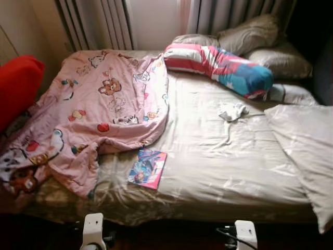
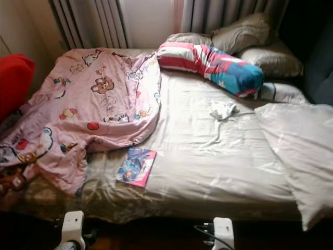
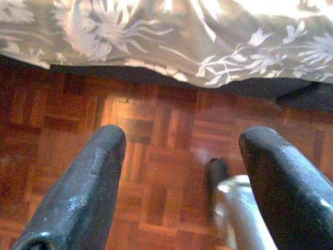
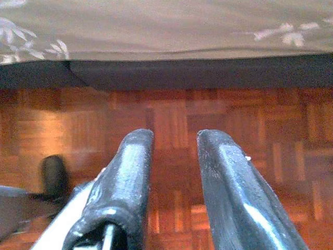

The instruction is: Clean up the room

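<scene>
You are looking along the left gripper (image 3: 179, 182), and its two black fingers (image 3: 78, 192) stand wide apart with nothing between them. Under the fingers you see the parquet floor (image 3: 156, 156), made of small red-brown wooden squares, with a bright patch of light on it just beyond the tip of one finger. Beyond the floor hangs the edge of the bed sheet (image 3: 171, 36), beige with a pale pattern of flowers and leaves. Directly under the sheet there is a dark band of shadow. Close beside the other finger you can see a silver tube (image 3: 242, 213) with a small black tip, blurred; what it is, you cannot tell.
</scene>
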Controlling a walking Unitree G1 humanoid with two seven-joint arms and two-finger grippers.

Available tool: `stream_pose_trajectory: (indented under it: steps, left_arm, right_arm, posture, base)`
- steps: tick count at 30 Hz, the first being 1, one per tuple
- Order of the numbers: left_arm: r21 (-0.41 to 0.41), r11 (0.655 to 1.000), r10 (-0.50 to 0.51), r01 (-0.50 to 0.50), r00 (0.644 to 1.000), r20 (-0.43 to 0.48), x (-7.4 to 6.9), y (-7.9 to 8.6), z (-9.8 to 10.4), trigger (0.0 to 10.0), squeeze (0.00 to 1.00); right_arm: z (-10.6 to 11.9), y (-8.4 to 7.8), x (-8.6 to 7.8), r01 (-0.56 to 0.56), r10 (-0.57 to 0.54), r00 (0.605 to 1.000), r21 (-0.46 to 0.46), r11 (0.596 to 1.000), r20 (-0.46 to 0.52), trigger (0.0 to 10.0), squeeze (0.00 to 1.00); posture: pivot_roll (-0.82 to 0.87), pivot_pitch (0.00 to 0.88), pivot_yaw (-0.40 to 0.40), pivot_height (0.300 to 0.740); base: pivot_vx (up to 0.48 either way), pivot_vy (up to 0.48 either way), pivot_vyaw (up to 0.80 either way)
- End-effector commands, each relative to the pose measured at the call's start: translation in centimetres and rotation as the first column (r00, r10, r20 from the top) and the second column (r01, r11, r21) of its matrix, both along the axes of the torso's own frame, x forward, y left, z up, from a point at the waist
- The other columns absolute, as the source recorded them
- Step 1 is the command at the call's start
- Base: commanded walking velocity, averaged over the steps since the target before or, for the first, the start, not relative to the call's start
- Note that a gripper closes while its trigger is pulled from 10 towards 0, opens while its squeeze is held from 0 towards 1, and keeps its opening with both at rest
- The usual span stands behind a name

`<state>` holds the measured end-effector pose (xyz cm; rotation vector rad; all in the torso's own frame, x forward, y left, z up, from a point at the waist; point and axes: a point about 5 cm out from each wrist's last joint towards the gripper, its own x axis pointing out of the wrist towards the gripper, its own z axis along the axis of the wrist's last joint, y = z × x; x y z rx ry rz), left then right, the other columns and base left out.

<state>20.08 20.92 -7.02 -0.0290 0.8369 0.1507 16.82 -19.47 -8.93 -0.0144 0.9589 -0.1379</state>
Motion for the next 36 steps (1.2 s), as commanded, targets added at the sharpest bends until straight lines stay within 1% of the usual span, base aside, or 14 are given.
stream_pose_trajectory:
  steps: [1, 10, 25, 36]
  left_arm:
    - [0.017, 1.000, 0.001, -0.001, 1.000, -0.026, -0.45, 0.51, -0.19, 10.0, 0.00]
    - [0.021, 1.000, 0.003, -0.003, 0.999, -0.031, -0.59, 0.74, -0.22, 10.0, 0.00]
    - [0.025, 1.000, 0.012, -0.011, 0.999, -0.037, -0.82, 1.18, -0.25, 10.0, 0.00]
    - [0.012, 1.000, 0.000, 0.000, 1.000, -0.021, -0.62, 0.87, -0.17, 10.0, 0.00]
  right_arm:
    - [0.08, 0.55, 0.32, -0.003, 0.003, 1.000, 0.013, 1.000, 0.012, 10.0, 0.00]
    - [0.17, 0.87, 0.60, -0.005, 0.004, 1.000, 0.020, 1.000, 0.023, 10.0, 0.00]
    - [0.21, 0.96, 0.69, 0.013, -0.014, 0.999, 0.031, 0.999, 0.032, 10.0, 0.00]
    - [0.34, 0.79, 0.91, 0.025, -0.027, 0.999, 0.034, 0.999, 0.042, 10.0, 0.00]
  posture:
    - [-0.07, 0.021, 0.013, 0.740]
    - [-0.08, 0.038, 0.020, 0.740]
    - [-0.07, 0.074, 0.020, 0.740]
    - [-0.08, 0.090, 0.022, 0.740]
  base:
    - [0.000, 0.368, 0.00]
    - [0.000, 0.368, 0.00]
    - [0.000, 0.353, 0.00]
    - [0.000, 0.000, 0.00]
